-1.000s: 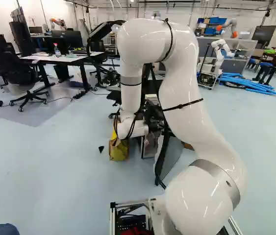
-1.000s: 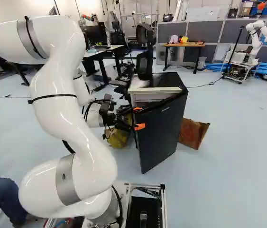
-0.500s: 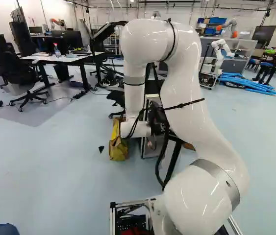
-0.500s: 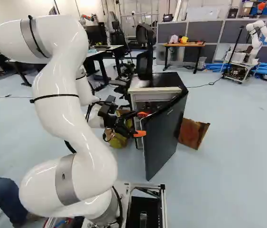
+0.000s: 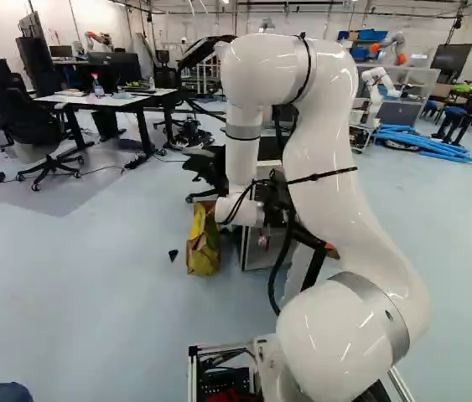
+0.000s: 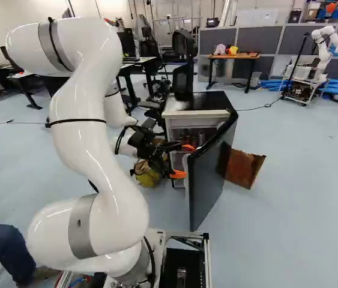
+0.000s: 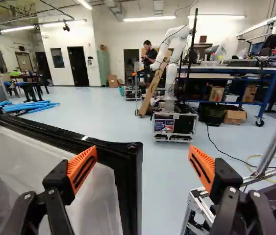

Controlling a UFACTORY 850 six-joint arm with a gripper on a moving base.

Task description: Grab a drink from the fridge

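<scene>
In the right base view my gripper (image 6: 183,161) is at the inner side of the fridge door (image 6: 209,180), ahead of the fridge (image 6: 170,127). The black door stands partly open, with small dark items (image 6: 200,137) inside that I cannot identify. In the wrist view my gripper (image 7: 142,161) is open and holds nothing. The door's black free edge (image 7: 129,183) shows between its spread fingers, one finger overlapping the pale inner panel (image 7: 74,181). Whether a finger touches the door I cannot tell. The left base view shows the open fridge front (image 5: 256,251), partly hidden by my arm.
A yellow-green bag (image 5: 203,243) stands beside the fridge; a brown board or box (image 6: 244,168) lies behind the door. An office chair (image 6: 182,75) is behind the fridge. Another robot (image 6: 325,48) stands farther off. A metal stand (image 7: 275,147) rises beside the gripper.
The fridge door has swung wider, exposing more of the inside. My arm and gripper have shifted rightward in the base views, alongside the door. The base has not moved.
</scene>
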